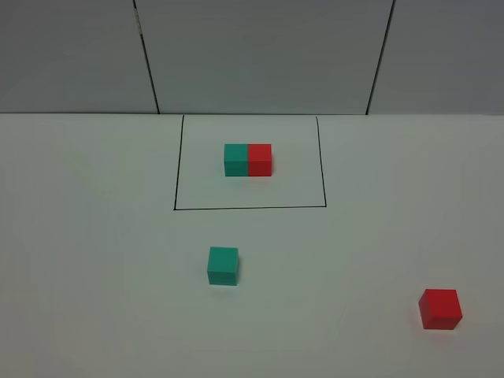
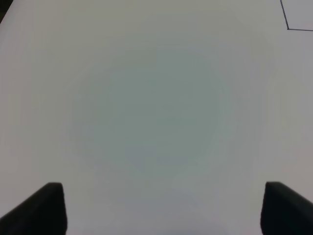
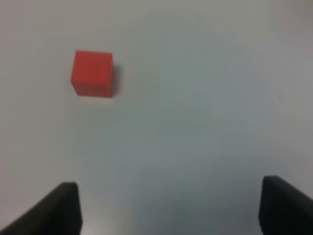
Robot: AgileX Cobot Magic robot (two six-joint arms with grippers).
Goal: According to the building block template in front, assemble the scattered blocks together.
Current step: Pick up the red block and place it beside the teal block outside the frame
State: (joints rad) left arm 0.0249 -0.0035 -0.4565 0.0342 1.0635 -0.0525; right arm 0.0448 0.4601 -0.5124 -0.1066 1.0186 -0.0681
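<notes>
Exterior high view: the template (image 1: pixel 248 159) lies near the middle of the far edge of the table (image 1: pixel 79 236), inside a black frame (image 1: pixel 249 208). Its long axis runs parallel to that edge, teal half left, red half right. The teal cube (image 1: pixel 223 265) sits about mid-table, squared to the edges. Well apart from it, the red cube (image 1: pixel 440 308) lies toward the near right corner, perhaps slightly turned. The left gripper (image 2: pixel 164 208) stands wide and empty over the table. The right gripper (image 3: pixel 168 208) is likewise wide, clear of the red cube.
</notes>
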